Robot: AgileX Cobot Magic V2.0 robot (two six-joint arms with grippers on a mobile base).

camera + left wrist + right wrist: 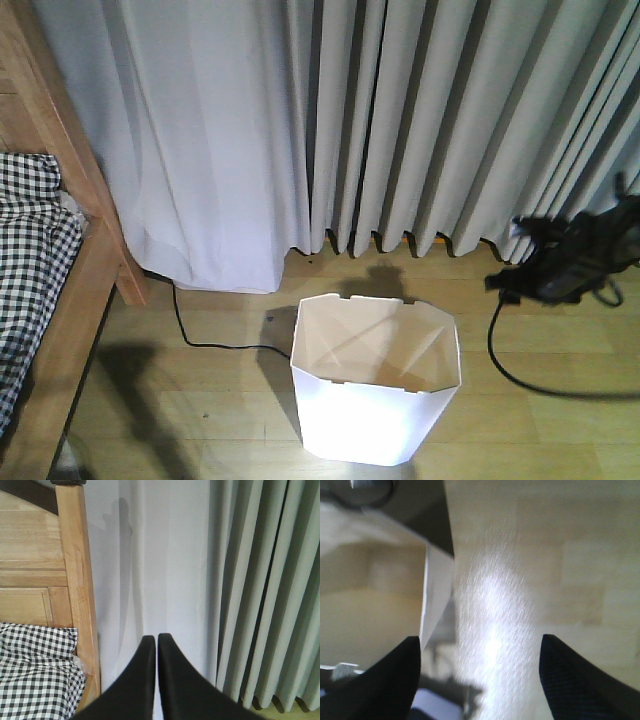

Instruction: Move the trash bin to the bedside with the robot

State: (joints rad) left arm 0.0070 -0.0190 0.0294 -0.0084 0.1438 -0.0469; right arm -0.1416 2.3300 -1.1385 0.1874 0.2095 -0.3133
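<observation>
White thin plastic forms the trash bin (375, 385): chamfered corners, cream interior, standing upright on the wooden floor (540, 420) at 3 o'clock from the bed (45, 300). Left wrist view: left gripper (155, 641) clenched, empty. Right wrist view: right gripper (479, 647) released, fingers spread wide.

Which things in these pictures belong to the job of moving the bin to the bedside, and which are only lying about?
Belongs to the job:
- trash bin, upright on the floor, apart from the bed
- bed with checked bedding
- left gripper, shut
- right gripper, open

Only lying about:
- curtains
- black cable on the floor
</observation>
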